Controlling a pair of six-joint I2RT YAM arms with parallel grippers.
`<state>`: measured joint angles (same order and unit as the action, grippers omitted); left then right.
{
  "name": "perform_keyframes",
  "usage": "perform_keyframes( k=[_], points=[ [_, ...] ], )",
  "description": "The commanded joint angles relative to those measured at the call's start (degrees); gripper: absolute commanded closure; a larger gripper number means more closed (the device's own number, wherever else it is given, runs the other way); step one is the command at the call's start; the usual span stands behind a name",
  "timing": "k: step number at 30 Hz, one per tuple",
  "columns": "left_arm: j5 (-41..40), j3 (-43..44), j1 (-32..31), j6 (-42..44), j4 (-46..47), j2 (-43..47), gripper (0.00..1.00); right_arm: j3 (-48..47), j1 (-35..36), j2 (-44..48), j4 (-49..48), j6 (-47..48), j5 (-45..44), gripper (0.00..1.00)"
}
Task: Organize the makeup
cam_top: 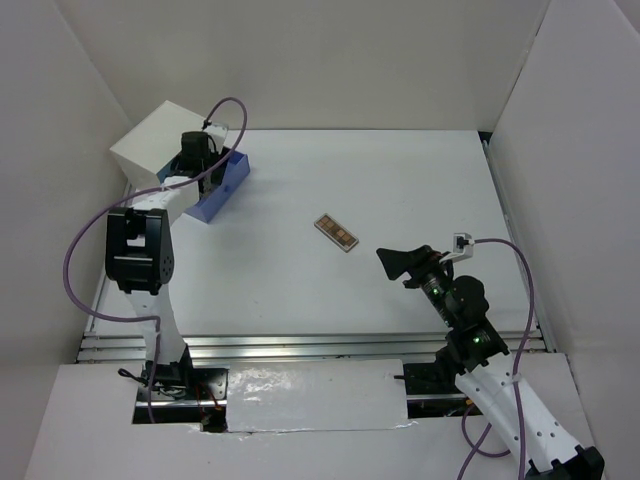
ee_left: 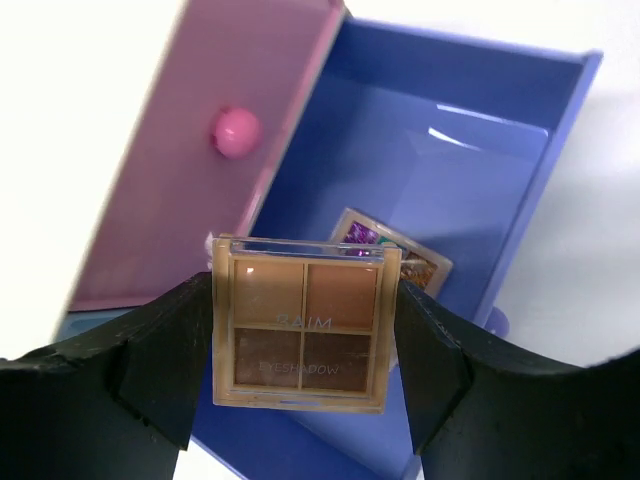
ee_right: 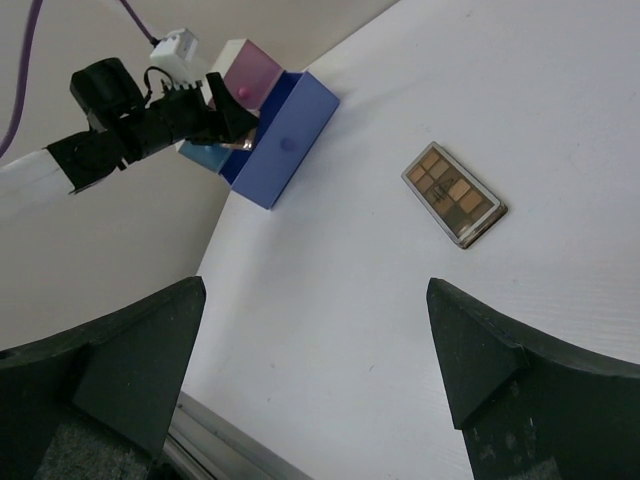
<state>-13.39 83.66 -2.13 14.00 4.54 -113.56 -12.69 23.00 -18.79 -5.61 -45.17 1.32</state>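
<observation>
**Left gripper clamped on a palette over the drawer**

The left gripper (ee_left: 305, 342) pinches a tan four-pan palette (ee_left: 300, 300) by its side edges, above the open blue drawer (ee_left: 480, 200) at the table's (cam_top: 420, 170) far-left corner. A multicoloured palette (ee_left: 398, 252) lies inside the drawer. The right gripper (ee_right: 315, 360) gapes wide, holding nothing, right of the table's centre. A long brown palette (cam_top: 337, 232) lies mid-table with open surface all round it.

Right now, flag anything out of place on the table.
The long brown palette lies alone and askew mid-table, far from the open blue drawer where the left gripper holds a four-pan palette. Nothing looks spilled or damaged.
</observation>
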Motion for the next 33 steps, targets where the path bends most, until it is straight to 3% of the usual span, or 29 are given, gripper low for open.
perform_keyframes(
  k=[1,3,8,12,13,15,22,25,27,28,30,31,33],
  points=[
    [3.2,-0.9,0.0,3.7,3.2,-0.9,0.38,-1.3,0.3,-0.5,-3.4,-0.1,1.0,0.0],
    [5.2,-0.6,1.0,2.7,1.6,-1.5,0.31,-1.1,0.3,-0.7,-3.7,0.0,0.9,0.0],
    [12.8,2.1,1.5,1.5,-2.8,-4.7,0.24,-1.0,0.3,-1.4,-3.9,0.2,0.5,0.0],
    [13.7,3.0,1.4,-0.4,-3.4,-4.2,0.16,-1.0,0.3,-2.3,-4.3,0.2,0.6,0.0],
    [13.7,3.0,1.4,-1.0,-2.6,-3.1,0.07,-1.0,0.3,-2.4,-4.3,0.2,0.8,0.0],
    [11.3,3.7,1.4,-2.9,-2.0,-1.8,0.01,-0.9,0.3,-2.7,-4.5,0.2,1.0,0.0],
    [13.8,9.1,0.3,-7.2,-4.4,4.4,0.01,-0.9,0.3,-2.3,-4.3,0.2,0.6,0.0],
    [15.6,13.8,-3.6,-7.4,-8.9,4.8,0.01,-1.2,0.3,-2.0,-4.0,0.3,0.4,0.0],
    [11.7,17.0,-8.7,-9.9,-14.0,2.2,0.01,-1.2,0.3,-1.6,-3.4,0.3,-0.2,0.0],
    [2.6,22.2,-10.7,-15.5,-17.0,0.7,0.01,-1.3,0.3,-1.3,-3.0,0.3,-0.6,0.0],
    [-7.6,27.5,-16.0,-25.6,-29.4,-3.7,0.01,-0.8,0.3,0.4,-2.4,-0.3,-2.7,0.0],
    [-7.9,30.3,-18.8,-36.1,-33.7,-4.5,0.01,-0.1,0.2,1.8,-2.4,-0.7,-3.4,0.0],
    [-9.2,22.3,-22.5,-49.4,-34.4,-1.6,0.01,0.5,0.2,3.2,-2.1,-0.9,-5.1,0.0]
  ],
)
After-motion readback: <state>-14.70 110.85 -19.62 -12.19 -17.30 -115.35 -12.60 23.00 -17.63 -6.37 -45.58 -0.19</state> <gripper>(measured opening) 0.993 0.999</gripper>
